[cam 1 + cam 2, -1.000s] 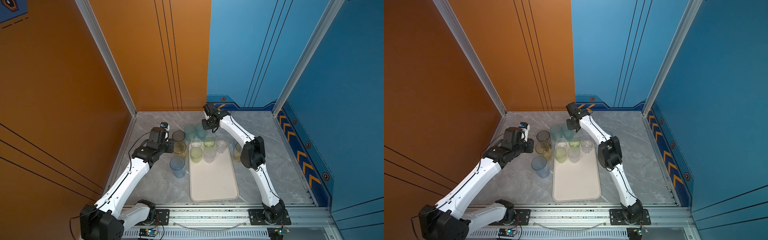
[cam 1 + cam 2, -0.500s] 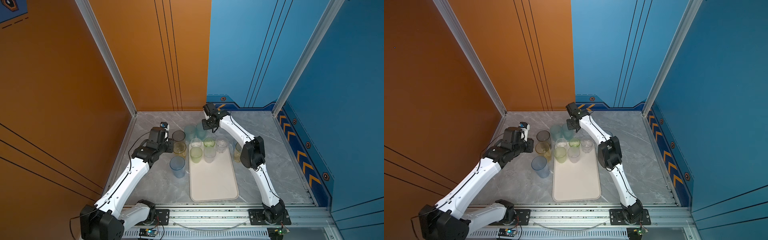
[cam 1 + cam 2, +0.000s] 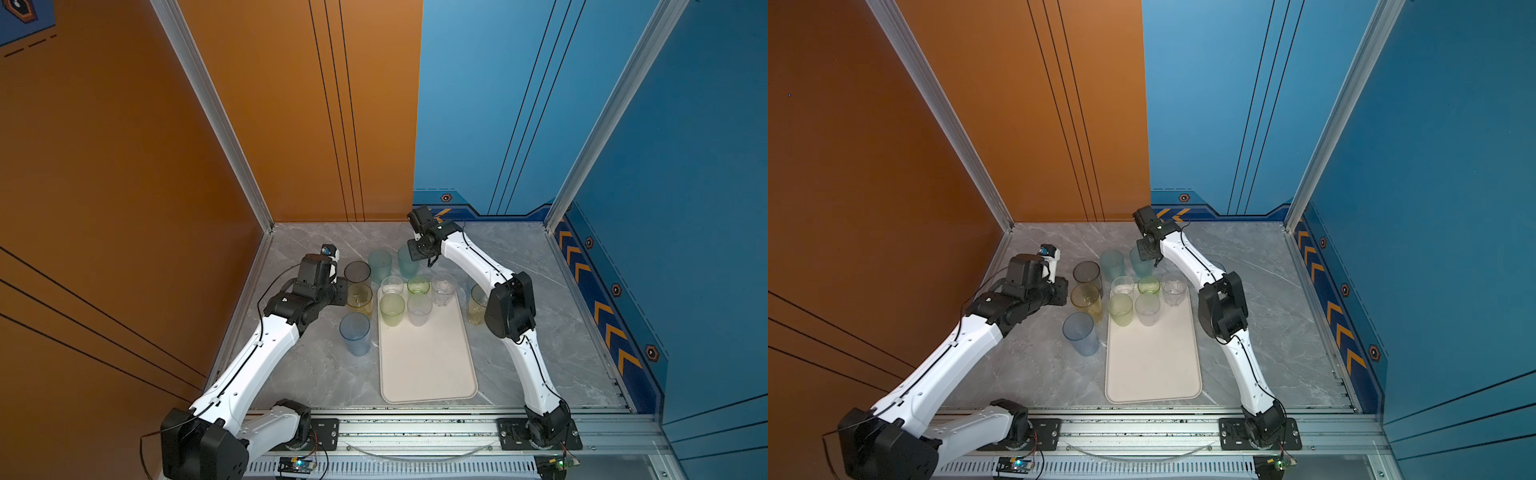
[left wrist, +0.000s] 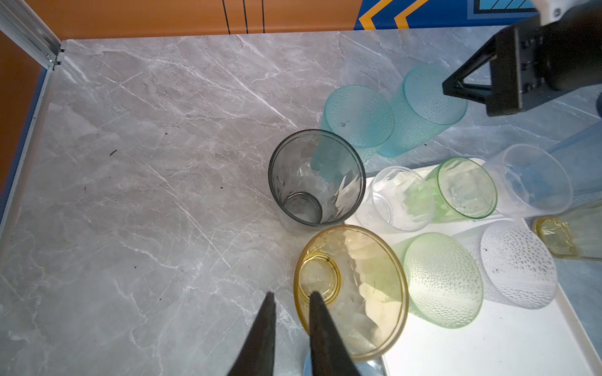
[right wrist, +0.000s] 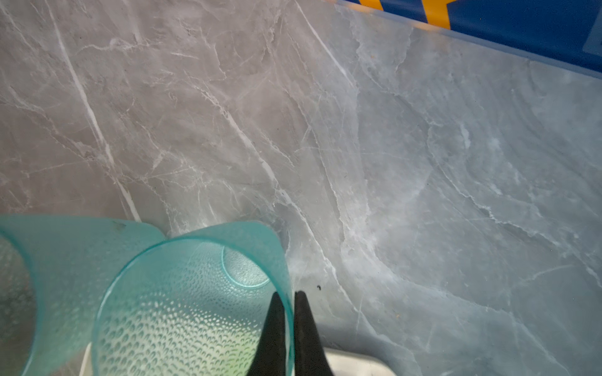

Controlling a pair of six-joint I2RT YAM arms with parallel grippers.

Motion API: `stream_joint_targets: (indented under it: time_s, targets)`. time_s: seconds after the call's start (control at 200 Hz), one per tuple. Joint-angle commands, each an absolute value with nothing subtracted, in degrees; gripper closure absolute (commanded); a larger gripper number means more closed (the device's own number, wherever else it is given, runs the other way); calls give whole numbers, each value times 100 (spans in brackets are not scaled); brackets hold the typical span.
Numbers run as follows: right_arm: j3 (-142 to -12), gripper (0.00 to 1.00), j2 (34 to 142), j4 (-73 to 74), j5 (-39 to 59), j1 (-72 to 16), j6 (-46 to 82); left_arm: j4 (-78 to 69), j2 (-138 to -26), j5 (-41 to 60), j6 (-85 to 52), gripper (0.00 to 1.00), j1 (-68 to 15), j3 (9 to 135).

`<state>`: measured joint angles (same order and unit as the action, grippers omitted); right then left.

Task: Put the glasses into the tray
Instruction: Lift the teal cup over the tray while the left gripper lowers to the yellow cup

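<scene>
A grey marble surface runs between an orange wall and a blue wall. The tray lies lengthwise in the middle of it, cream-white and mostly bare in both top views. Five pieces stand crowded together at the tray's far end. A short clear glass, a short green glass and a taller clear glass form the back row. A dimpled green glass and a dimpled clear glass stand just in front of them.

The others are off the tray. Just beyond its far end stand the teal glass and the second teal glass, touching or nearly so. Along the tray's left edge, from far to near, are the smoky grey glass, the yellow glass and the blue glass. By the tray's right edge, a second yellow glass and a light blue glass are partly hidden behind the right arm.

The left gripper has its fingers a little apart, above the rim of the yellow glass. Bare surface shows between the left finger and the glass wall, so the glass is not pinched. The right gripper has its fingers closed on the wall of the teal glass, one inside and one outside.
</scene>
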<state>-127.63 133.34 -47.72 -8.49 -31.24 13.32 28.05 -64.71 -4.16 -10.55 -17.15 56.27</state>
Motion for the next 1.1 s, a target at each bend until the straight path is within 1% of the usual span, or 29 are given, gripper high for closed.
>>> stream_joint_targets:
  time_s: [0.0, 0.155, 0.351, 0.456, 0.521, 0.651, 0.846, 1.097]
  targets:
    - [-12179, 100, 12459, -4087, -992, -3103, 1303, 2882, -6495, -333, -1011, 79, -1720, 5693]
    - [-11411, 100, 11541, -3614, -919, -3041, 1268, 2951, -6460, -437, -1002, 79, -1817, 5770]
    - [-10539, 100, 10376, -3482, -965, -3036, 1054, 2997, -6451, -609, -1018, 79, -2023, 5862]
    - [-9830, 100, 9595, -3463, -937, -3039, 1004, 2997, -6475, -715, -1037, 79, -2142, 5862]
    - [-9422, 100, 9121, -3480, -888, -3048, 972, 3028, -6525, -738, -1037, 79, -2170, 6094]
    - [-8911, 100, 8374, -3956, -892, -3098, 872, 3102, -6666, -747, -1014, 79, -2188, 6273]
    - [-8496, 100, 7761, -4718, -976, -3250, 808, 3120, -6946, -743, -993, 79, -2226, 6549]
    - [-8072, 100, 7723, -5089, -917, -3363, 886, 3162, -7219, -754, -919, 79, -2342, 6910]
